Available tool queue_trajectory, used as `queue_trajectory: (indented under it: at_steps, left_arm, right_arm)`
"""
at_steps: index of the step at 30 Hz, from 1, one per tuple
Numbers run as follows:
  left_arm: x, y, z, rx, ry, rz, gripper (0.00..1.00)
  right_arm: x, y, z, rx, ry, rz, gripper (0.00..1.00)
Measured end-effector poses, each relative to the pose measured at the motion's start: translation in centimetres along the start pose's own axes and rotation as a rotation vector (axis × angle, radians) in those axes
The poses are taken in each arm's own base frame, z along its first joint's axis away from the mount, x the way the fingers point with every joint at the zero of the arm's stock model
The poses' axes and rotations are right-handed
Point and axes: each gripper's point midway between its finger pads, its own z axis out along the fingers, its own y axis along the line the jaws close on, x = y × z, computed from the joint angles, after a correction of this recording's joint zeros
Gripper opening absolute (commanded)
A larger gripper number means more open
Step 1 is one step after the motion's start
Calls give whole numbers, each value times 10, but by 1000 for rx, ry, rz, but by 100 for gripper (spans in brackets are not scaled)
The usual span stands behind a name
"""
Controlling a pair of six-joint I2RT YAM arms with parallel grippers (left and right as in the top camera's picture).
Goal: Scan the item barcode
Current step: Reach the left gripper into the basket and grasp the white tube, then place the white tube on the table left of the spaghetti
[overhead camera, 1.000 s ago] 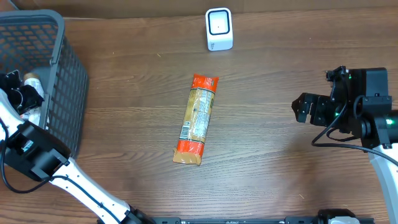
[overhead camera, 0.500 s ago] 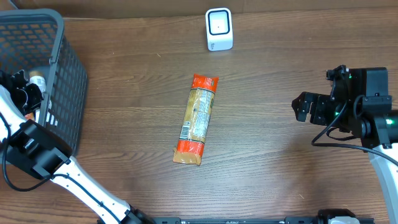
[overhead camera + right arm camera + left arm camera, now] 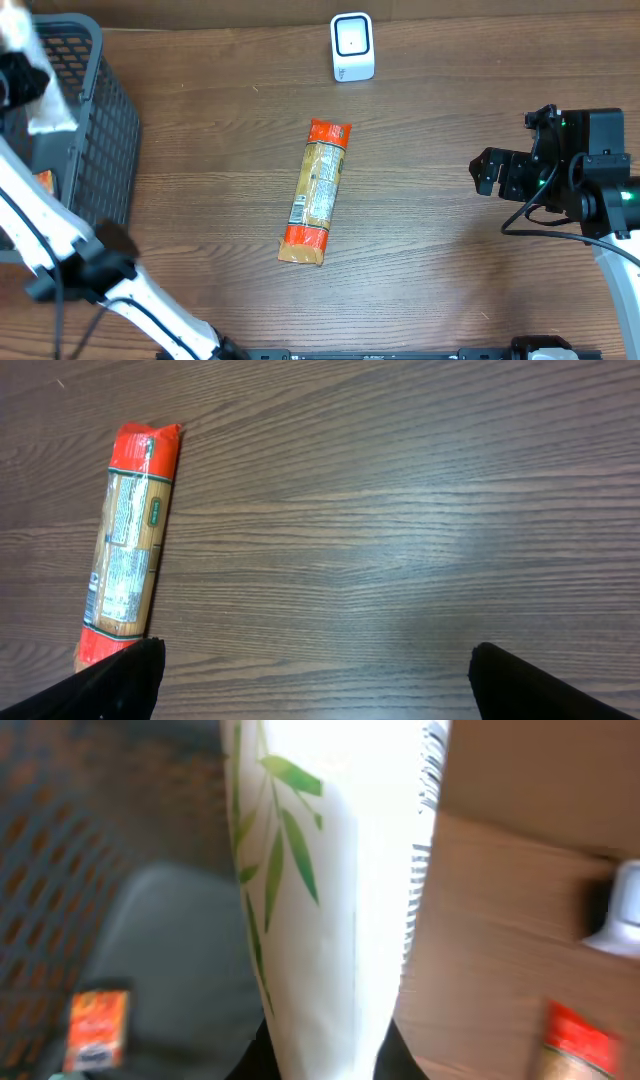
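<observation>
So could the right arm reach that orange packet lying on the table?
Probably yes: the right end effector is open and empty, and only bare table lies between it and the packet. How far the arm stretches isn't shown.

White packet (image 3: 330,870) printed with green leaves, clamped aloft in left pincer (image 3: 322,1060).

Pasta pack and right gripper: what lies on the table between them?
Nothing. The overhead view shows only bare table between the pasta pack and the right gripper.

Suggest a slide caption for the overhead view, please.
Left gripper holds a white package over the basket; pasta pack lies mid-table, scanner beyond, right gripper open.
</observation>
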Motion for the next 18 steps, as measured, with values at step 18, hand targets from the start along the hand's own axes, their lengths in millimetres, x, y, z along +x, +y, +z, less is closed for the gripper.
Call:
queue_trajectory:
  at_steps: [18]
  left_arm:
    - [221,-214,163,53,710,342,4]
  right_arm:
    - [-1,0,0,-1,-4,-2,100]
